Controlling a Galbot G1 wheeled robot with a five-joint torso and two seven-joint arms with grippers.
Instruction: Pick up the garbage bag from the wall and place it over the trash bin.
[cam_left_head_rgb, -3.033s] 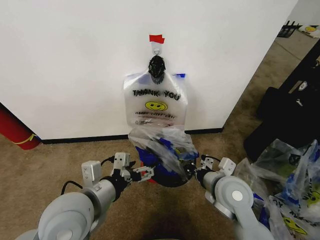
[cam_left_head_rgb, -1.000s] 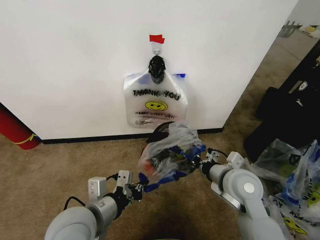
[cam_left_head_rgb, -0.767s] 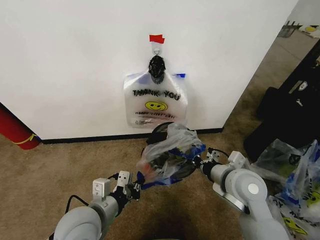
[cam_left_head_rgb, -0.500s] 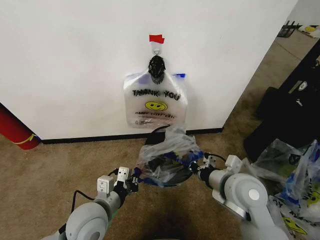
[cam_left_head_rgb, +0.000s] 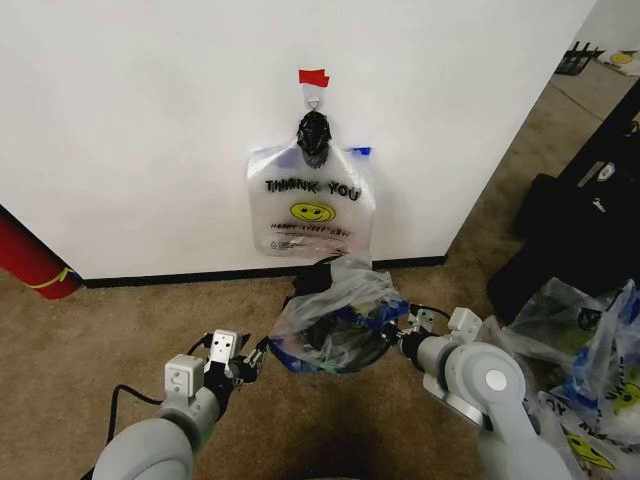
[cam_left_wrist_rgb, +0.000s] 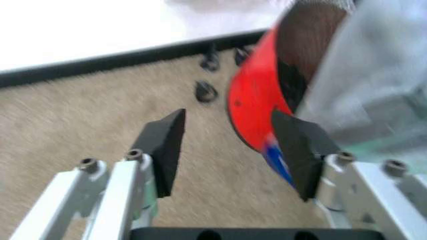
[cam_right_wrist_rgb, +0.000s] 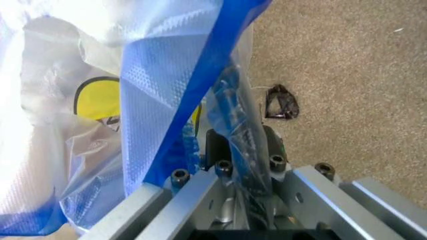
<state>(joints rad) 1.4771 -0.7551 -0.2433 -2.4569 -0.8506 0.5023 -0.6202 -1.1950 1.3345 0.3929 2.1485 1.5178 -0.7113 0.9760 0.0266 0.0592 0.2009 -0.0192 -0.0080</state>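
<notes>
Lower now, the garbage bag (cam_left_head_rgb: 333, 318) drapes the trash bin (cam_left_wrist_rgb: 267, 90). Right gripper (cam_left_head_rgb: 398, 338) pinches its right edge; left gripper (cam_left_wrist_rgb: 230, 150), half open, sits just left.

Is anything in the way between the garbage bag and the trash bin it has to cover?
Nothing visible is. The garbage bag already lies draped over the trash bin by the wall. The right gripper is shut on the bag's edge; the left gripper is open beside the bin, holding nothing.
</notes>
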